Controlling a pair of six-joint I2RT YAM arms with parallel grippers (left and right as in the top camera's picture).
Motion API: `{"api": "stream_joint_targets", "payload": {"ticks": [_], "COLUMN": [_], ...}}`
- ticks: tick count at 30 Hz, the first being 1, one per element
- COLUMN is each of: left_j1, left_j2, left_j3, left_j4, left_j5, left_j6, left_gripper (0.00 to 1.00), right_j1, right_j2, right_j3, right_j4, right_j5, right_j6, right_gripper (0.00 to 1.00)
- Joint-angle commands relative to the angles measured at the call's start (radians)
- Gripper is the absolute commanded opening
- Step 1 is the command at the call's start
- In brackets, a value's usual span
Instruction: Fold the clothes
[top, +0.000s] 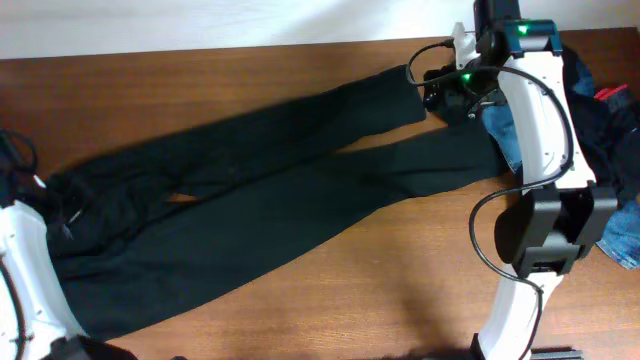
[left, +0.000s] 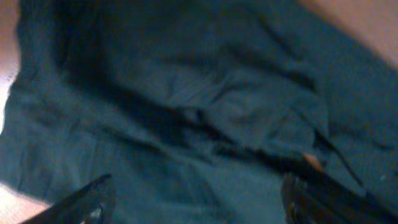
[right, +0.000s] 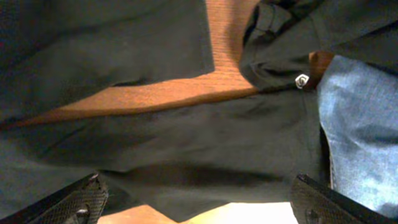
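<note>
Saw black trousers (top: 260, 190) spread flat on the table (top: 330, 310), waist toward the near left, 2 legs running to the far right. Noted wrinkles bunched at the waist and thin slivers of wood showing between the legs.

Found the left gripper (left: 199, 205) above the trousers' waist end, released, its 2 fingers (left: 87, 202) wide apart with nothing between them and only rumpled dark cloth below. Could not tell whether the tips touched the cloth.

Found the right gripper (right: 199, 208) above the trousers' leg ends, likewise released, spread over the nearer leg and grasping nothing. Saw the farther leg's hem cut square, with a wedge of bare wood between it and the nearer leg.

Noted jeans (right: 364, 124) just beside the nearer leg's end, touching or overlapping it. Saw a dark garment (right: 280, 43) with a small white logo (right: 301, 81) lapping the jeans, right by the trousers' hems. Spotted a red piece (top: 612, 95) farther past the trousers' leg ends, in the same heap, beside the right arm (top: 540, 110).
</note>
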Motion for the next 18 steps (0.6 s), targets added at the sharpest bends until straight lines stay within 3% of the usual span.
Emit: {"api": "stream_joint_targets", "payload": {"ticks": [1, 8, 10, 11, 18], "left_j1": [-0.031, -0.064, -0.065, -0.065, -0.070], "left_j2": [0.034, 0.074, 0.097, 0.113, 0.178], "left_j3": [-0.012, -0.005, 0.012, 0.034, 0.182], "left_j4": [0.057, 0.143, 0.138, 0.122, 0.072], "left_j5": [0.032, 0.043, 0.082, 0.093, 0.179], "left_j6": [0.029, 0.040, 0.068, 0.072, 0.082], "left_gripper": [0.87, 0.87, 0.87, 0.92, 0.92], "right_j1": [0.023, 0.026, 0.028, 0.031, 0.047], "right_j2": [0.008, 0.008, 0.008, 0.008, 0.013], "right_j3": [0.068, 0.143, 0.156, 0.167, 0.180], "right_j4": [-0.019, -0.048, -0.064, -0.081, -0.107], "right_j5": [-0.014, -0.008, -0.008, -0.008, 0.011], "right_j6": [-0.031, -0.031, -0.034, -0.034, -0.056], "right_gripper": [0.99, 0.99, 0.99, 0.99, 0.99]}}
